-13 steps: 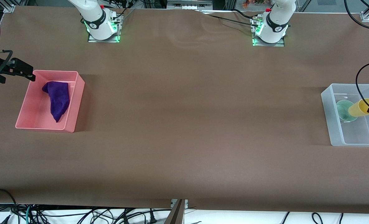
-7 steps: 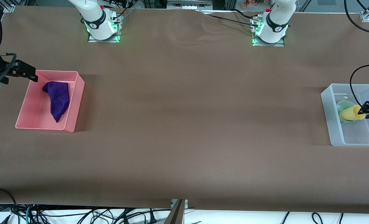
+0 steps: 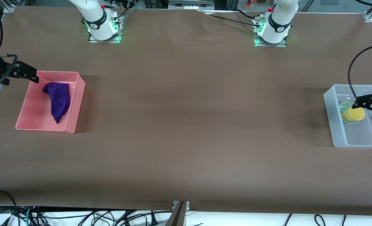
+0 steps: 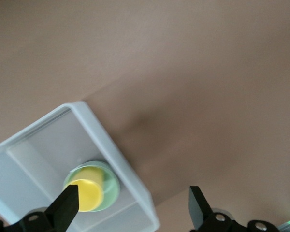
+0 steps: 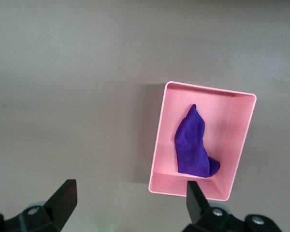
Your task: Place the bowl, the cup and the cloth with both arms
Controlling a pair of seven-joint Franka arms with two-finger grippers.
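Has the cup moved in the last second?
Yes. The cup was tilted in the left gripper above the clear bin; it now sits upright in the bowl, released.

Two bins, one pink (image 3: 25, 108) and one clear (image 3: 331, 116); one cloth (image 3: 58, 99), one cup (image 3: 353, 115), one bowl (image 3: 344, 106), two arms

Matt tabletop, smooth plastics, one soft cloth

The tabletop (image 3: 186, 125) is covered in a matt brown sheet, faintly wrinkled near the bases. The cloth (image 3: 57, 99) is seen as soft, fuzzy purple fabric in a smooth pink plastic bin (image 3: 76, 103). The yellow cup (image 3: 354, 115) and mint bowl (image 3: 343, 109) look like smooth plastic, set in a frosted translucent plastic bin (image 3: 331, 116).
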